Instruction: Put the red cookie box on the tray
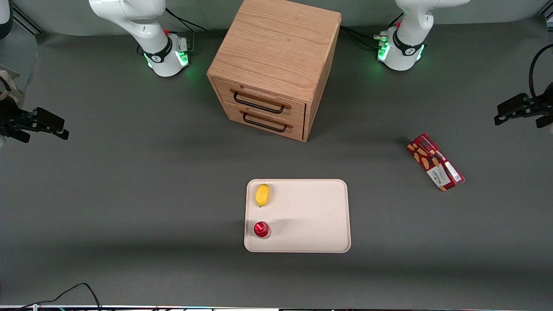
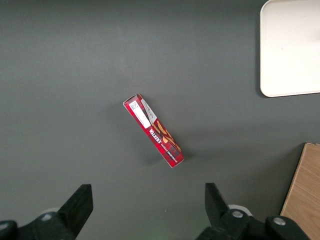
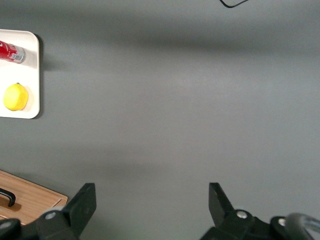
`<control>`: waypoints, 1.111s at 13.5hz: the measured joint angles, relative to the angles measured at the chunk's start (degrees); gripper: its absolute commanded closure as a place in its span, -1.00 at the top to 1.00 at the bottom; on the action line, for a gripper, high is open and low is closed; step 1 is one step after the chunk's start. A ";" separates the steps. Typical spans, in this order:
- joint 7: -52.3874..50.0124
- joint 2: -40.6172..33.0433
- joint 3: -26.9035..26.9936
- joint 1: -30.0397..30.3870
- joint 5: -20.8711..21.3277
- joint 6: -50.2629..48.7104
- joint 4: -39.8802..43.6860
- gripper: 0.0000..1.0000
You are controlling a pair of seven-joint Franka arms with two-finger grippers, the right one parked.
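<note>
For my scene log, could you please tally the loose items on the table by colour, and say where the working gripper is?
Red: 2, the red cookie box on the table, and a red-capped bottle on the tray
Yellow: 1, a lemon on the tray
Cream: 1, the tray
Total: 4
The left gripper hangs open above the box.

- We see the box [image 1: 435, 161]: red tartan, tan cookies, white label.
- Our tray [image 1: 311, 216]: cream-beige.
- Lemon [image 1: 262, 195]: yellow.
- Our gripper [image 2: 147, 206]: black, above the dark grey table [image 1: 129, 181].
</note>
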 measured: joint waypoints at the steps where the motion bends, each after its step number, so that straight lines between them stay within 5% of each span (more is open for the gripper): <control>1: 0.00 0.23 0.10 0.06 0.00 1.76 -1.74 1.00; 9: -1.91 4.68 0.32 1.48 0.01 15.05 -18.19 1.00; 15: -9.49 9.91 -0.24 1.13 -0.07 21.46 -22.27 1.00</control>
